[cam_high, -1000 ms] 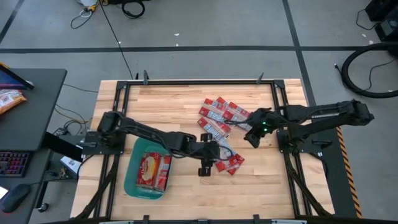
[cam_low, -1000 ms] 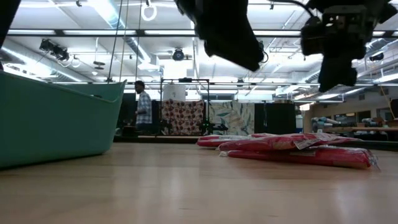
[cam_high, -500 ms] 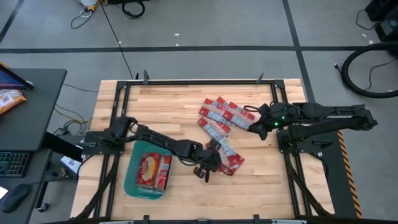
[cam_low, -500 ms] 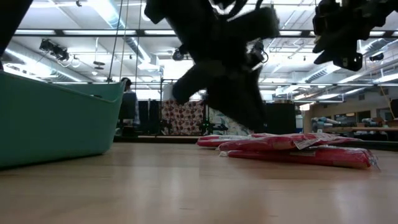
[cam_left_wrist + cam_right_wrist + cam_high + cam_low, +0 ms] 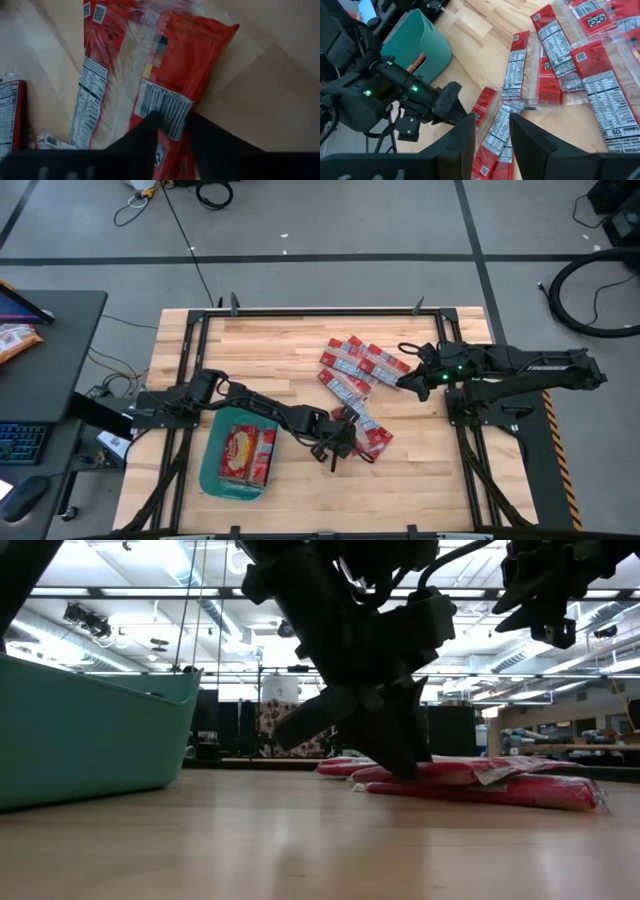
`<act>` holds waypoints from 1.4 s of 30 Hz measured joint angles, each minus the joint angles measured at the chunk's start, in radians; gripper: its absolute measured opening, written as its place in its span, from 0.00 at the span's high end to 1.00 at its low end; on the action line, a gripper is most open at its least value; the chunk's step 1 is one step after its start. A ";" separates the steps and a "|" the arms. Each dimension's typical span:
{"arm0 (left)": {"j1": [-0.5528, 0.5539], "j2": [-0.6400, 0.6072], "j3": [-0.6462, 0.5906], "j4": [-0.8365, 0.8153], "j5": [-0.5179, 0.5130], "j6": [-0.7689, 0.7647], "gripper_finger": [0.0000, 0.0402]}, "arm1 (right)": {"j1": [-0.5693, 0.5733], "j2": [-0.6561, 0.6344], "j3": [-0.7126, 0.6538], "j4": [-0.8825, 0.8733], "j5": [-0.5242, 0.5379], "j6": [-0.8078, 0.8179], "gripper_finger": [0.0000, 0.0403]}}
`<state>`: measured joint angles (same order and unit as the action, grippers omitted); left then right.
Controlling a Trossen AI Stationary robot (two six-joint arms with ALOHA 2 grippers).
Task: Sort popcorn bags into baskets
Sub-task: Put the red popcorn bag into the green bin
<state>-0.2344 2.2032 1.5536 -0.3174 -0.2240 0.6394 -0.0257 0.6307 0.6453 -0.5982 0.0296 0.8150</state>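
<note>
Popcorn bags [image 5: 355,375] lie scattered across the middle and right of the wooden surface [image 5: 280,350], and we see two red bags [image 5: 247,455] already inside the teal basket [image 5: 212,472] near the front left edge. Over the last second we see the left arm drop low, bringing the left end effector [image 5: 343,442] down onto the front packet [image 5: 165,65] of the pile. Its fingers [image 5: 142,137] now straddle that packet's edge and are narrowing, though we cannot yet confirm a firm grip. We judge that a pick is starting, so one more bag should soon travel to the basket. The right end effector [image 5: 408,382] has moved back toward the pile's right side; it hovers above the packets with its fingers parted and holds nothing.
</note>
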 joint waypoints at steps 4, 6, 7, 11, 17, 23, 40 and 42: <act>-0.004 0.000 0.013 -0.026 0.001 -0.083 0.91 | 0.000 -0.001 0.000 0.000 0.003 -0.001 0.69; -0.005 0.000 0.045 -0.094 0.006 -0.139 0.97 | 0.000 -0.001 0.000 0.001 0.003 -0.002 0.69; -0.003 0.002 0.064 -0.137 0.009 -0.167 0.98 | 0.000 -0.001 0.000 0.000 0.003 -0.002 0.69; 0.021 -0.002 0.177 -0.317 0.041 -0.301 0.98 | 0.000 -0.001 0.000 0.001 0.003 -0.004 0.69; 0.091 -0.083 0.338 -0.532 0.346 -0.607 0.99 | 0.000 -0.001 0.000 0.015 0.003 -0.031 0.69; 0.142 -0.185 0.406 -0.697 0.725 -0.936 0.99 | 0.000 -0.001 0.000 0.057 0.067 -0.095 0.69; 0.010 -0.494 0.402 -0.959 0.549 -1.052 0.99 | -0.006 0.014 0.000 0.120 0.156 -0.172 0.69; -0.013 -0.510 0.402 -0.998 0.510 -1.055 0.99 | -0.006 0.017 0.000 0.120 0.158 -0.172 0.69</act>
<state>-0.2470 1.6936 1.9553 -1.3151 0.2863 -0.4160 -0.0313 0.6477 0.6453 -0.4777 0.1876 0.6434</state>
